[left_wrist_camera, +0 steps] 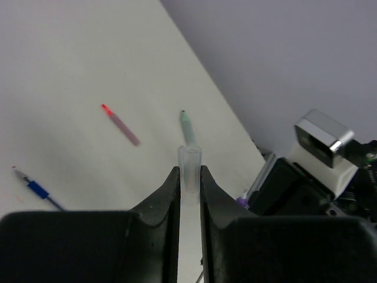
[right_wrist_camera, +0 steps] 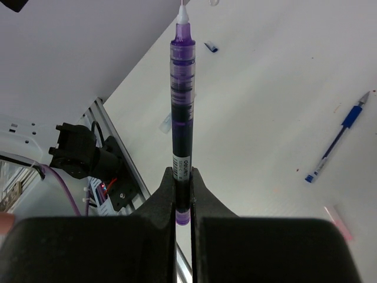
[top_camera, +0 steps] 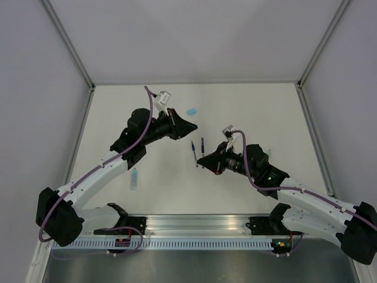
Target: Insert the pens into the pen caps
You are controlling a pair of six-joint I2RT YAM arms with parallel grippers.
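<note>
Jaws, left gripper (left_wrist_camera: 189, 177): drawn narrow, pinching a clear cap (left_wrist_camera: 189, 160) near its base, open mouth pointing outward past the fingertips. Jaws, right gripper (right_wrist_camera: 182, 180): drawn narrow, clamping a purple pen (right_wrist_camera: 181, 100) at its tail end, white tip leading, barrel in line with the fingers. Both items apparently held above the table (top_camera: 247, 106), near its middle. Grippers facing one another in the overhead view, near but apart.

Lying loose on the table: pink pen (left_wrist_camera: 121, 125), green marker (left_wrist_camera: 188, 128), blue pen (right_wrist_camera: 339, 138). Also a light blue cap (top_camera: 191, 110), just beyond the left gripper.

Step in hand, by judgement: approach before insertion. Pen and cap each gripped, not yet joined, no contact seen.

Next move, by judgement: bring tip and mouth onto one axis, then press together along the barrel. Calls for fine alignment, given narrow mouth and slim tip. Calls also for a firm hold, the cap being gripped low and liable to tilt or slip back under the push. Match of this cap to this pen: cannot tell. Left to do: the other pens on the table, seemingly uncapped.
</note>
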